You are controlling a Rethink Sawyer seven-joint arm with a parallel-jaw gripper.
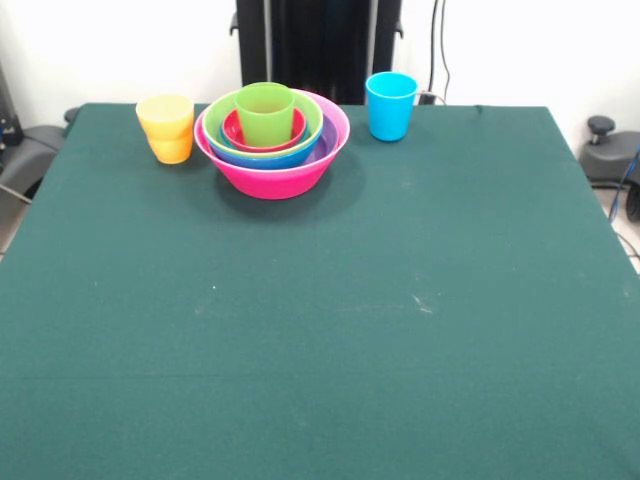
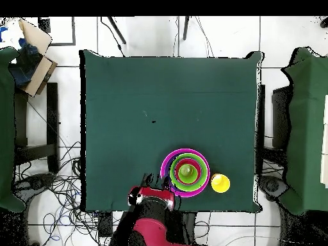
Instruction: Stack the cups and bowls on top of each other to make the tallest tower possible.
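Observation:
The tower (image 1: 272, 140) stands at the table's far side, in front of the pedestal. Its base is the large pink bowl (image 1: 270, 178). Nested in it are purple, blue and light green bowls, then a small red-pink bowl (image 1: 236, 130). The green cup (image 1: 265, 113) stands upright in the middle. From above the tower (image 2: 186, 172) shows as coloured rings. The yellow cup (image 1: 165, 112) sits in the orange cup (image 1: 172, 150), left of the tower. The blue cup (image 1: 390, 105) stands alone to its right. The red arm (image 2: 152, 197) shows, reaching in over the table edge. The gripper shows beside the tower, but whether it is open or closed cannot be made out.
The green cloth table (image 1: 320, 330) stretches from the tower to the front edge. The black pedestal (image 1: 318, 45) rises just behind the tower. Black chairs (image 2: 35, 138) and cardboard boxes (image 2: 35, 57) stand beside the table in the overhead view.

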